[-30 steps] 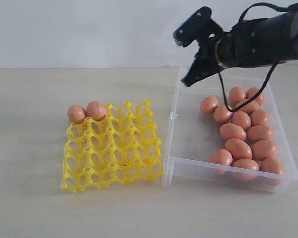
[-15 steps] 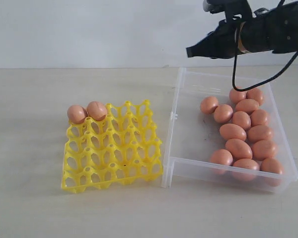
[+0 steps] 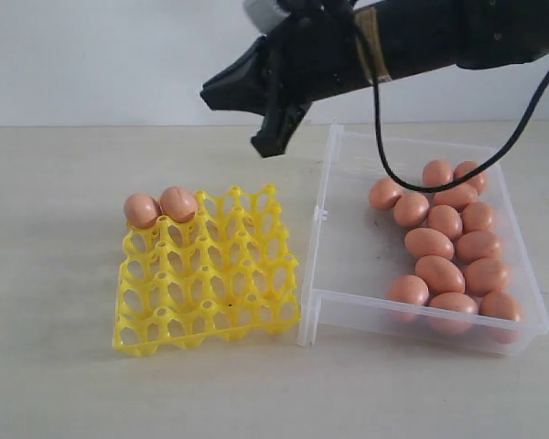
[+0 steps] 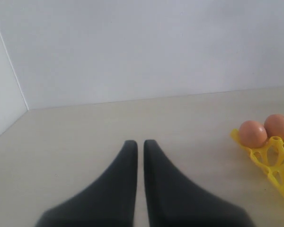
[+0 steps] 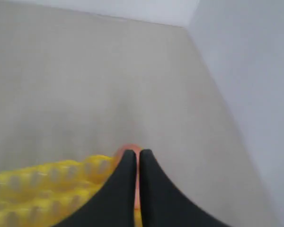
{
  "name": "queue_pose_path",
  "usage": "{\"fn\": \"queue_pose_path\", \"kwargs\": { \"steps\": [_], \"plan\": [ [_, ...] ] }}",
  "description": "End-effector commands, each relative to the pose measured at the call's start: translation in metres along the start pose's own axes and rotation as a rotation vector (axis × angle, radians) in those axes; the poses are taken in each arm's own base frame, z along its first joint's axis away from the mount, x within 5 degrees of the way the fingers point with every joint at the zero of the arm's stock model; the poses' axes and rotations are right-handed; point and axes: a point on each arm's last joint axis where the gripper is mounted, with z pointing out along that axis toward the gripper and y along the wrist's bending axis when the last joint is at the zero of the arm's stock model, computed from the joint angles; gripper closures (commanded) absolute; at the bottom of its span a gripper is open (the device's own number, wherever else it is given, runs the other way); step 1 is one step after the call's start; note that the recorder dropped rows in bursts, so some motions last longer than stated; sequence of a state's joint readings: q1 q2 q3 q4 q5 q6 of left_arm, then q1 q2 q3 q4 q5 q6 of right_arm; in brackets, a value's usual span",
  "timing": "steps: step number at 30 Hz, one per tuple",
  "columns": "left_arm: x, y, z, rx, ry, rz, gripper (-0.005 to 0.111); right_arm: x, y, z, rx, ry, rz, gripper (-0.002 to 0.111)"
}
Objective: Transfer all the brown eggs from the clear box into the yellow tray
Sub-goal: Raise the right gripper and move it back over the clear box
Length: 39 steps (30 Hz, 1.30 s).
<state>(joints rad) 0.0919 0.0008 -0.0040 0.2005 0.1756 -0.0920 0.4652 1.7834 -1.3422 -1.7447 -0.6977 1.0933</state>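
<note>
Right gripper (image 5: 133, 152) swung from over the clear box (image 3: 348, 274) toward the yellow tray (image 3: 210, 302), jaws pinched together and empty, probably just repositioning; two brown eggs (image 3: 160, 207) are seated, the rest are in the box.

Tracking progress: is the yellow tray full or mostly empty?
Mostly empty: the yellow tray holds just two brown eggs, in its far-left cups; the rest are bare.

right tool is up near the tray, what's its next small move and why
Probably take the right tool over the box and open it: it looks shut and empty, the tray holds only two eggs, many more lie in the box.
</note>
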Motion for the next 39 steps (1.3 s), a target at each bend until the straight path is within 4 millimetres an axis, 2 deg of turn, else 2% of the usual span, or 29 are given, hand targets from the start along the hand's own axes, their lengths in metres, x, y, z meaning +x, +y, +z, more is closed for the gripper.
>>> {"fn": "queue_pose_path", "kwargs": {
  "steps": [1,2,5,7,8,10,15,18,20,23,27,31,34,37,39],
  "plan": [
    [0.001,-0.001,0.000,0.008,-0.001,-0.005,0.103,-0.019,-0.007,0.002,0.546,0.352,-0.370,0.109],
    [0.001,-0.001,0.000,0.008,-0.001,-0.005,0.103,-0.020,-0.006,0.003,0.625,0.456,-0.472,0.109],
    [0.001,-0.001,0.000,0.008,-0.001,-0.005,0.103,-0.016,-0.015,-0.007,0.794,0.695,-0.613,0.109],
    [0.001,-0.001,0.000,0.008,-0.001,-0.005,0.103,-0.013,-0.020,-0.018,0.877,0.801,-0.630,0.109],
    [0.001,-0.001,0.000,0.008,-0.001,-0.005,0.103,-0.010,-0.026,-0.029,0.951,0.893,-0.630,0.109],
    [0.001,-0.001,0.000,0.008,-0.001,-0.005,0.103,-0.008,-0.036,-0.047,1.011,0.961,-0.622,0.109],
    [0.001,-0.001,0.000,0.008,-0.001,-0.005,0.103,0.000,-0.064,-0.100,1.202,0.953,-0.432,0.109],
    [0.001,-0.001,0.000,0.008,-0.001,-0.005,0.103,0.016,-0.074,-0.118,1.100,0.877,-0.225,0.109],
    [0.001,-0.001,0.000,0.008,-0.001,-0.005,0.103,0.026,-0.075,-0.123,1.009,0.741,0.002,0.109],
    [0.001,-0.001,0.000,0.008,-0.001,-0.005,0.103,0.037,-0.079,-0.125,0.957,0.527,0.331,0.109],
    [0.001,-0.001,0.000,0.008,-0.001,-0.005,0.103,0.046,-0.082,-0.120,0.903,0.414,0.490,0.109],
    [0.001,-0.001,0.000,0.008,-0.001,-0.005,0.103,0.061,-0.079,-0.100,0.837,0.345,0.688,0.109],
    [0.001,-0.001,0.000,0.008,-0.001,-0.005,0.103,0.081,-0.077,-0.078,0.733,0.400,0.829,0.109],
    [0.001,-0.001,0.000,0.008,-0.001,-0.005,0.103,0.103,-0.078,-0.054,0.573,0.560,0.932,0.108],
    [0.001,-0.001,0.000,0.008,-0.001,-0.005,0.103,0.121,-0.078,-0.039,0.482,0.682,0.991,0.102]
  ]
}}
